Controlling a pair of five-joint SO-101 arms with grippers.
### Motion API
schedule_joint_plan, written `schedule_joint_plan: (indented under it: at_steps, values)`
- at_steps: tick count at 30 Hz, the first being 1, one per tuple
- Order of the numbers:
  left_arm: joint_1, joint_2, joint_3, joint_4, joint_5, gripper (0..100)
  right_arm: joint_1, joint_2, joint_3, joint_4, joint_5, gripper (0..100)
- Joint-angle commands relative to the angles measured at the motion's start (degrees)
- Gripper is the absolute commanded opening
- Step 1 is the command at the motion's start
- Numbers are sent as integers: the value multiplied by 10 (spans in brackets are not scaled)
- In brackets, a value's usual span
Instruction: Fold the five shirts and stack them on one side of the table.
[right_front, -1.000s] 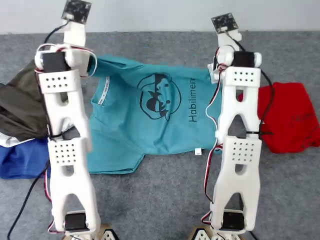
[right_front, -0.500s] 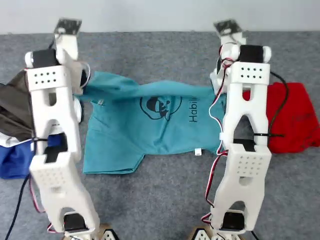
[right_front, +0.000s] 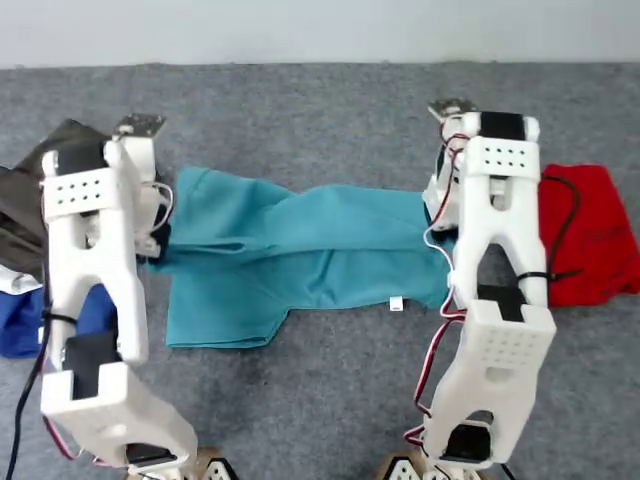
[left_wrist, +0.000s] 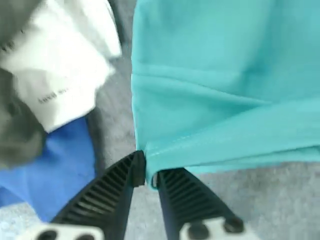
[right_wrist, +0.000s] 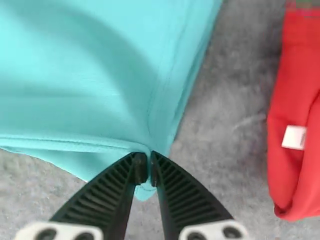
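The teal cotton shirt (right_front: 300, 250) lies across the middle of the grey felt-covered counter (right_front: 330, 400), stretched between the two arms. Its far part is doubled over onto itself in long creases, and its near hem and one sleeve lie flat. The left pincer (left_wrist: 146, 172) is pressed together on a folded edge of the shirt at one end. The right pincer (right_wrist: 145, 172) pinches the shirt's edge at the other end. Bare counter runs beyond the shirt's far edge and in front of its near hem, between the arm bases. A crumpled red shirt (right_front: 590, 240) lies just beside the right arm. By the left arm lies a heap: a dark olive shirt (right_front: 30, 190), a white garment (left_wrist: 60, 70) and a blue shirt (right_front: 18, 325).
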Motion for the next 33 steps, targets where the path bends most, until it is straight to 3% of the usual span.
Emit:
schedule_joint_plan:
  at_steps: [1, 15, 21, 26, 33]
  values:
    - [-6, -49, 40, 11, -25, 13, 29, -40, 3, 22, 11, 10]
    - [-4, -54, 80, 10, -29, 13, 24, -41, 95, 19, 21, 10]
    - [51, -54, 128, -4, -28, 15, 7, -48, 120, 23, 21, 42]
    - [98, -54, 148, -80, -24, 70, -4, -179, 166, 24, 23, 118]
    - [133, -54, 152, -185, -23, 104, -43, -443, 378, 13, 43, 155]
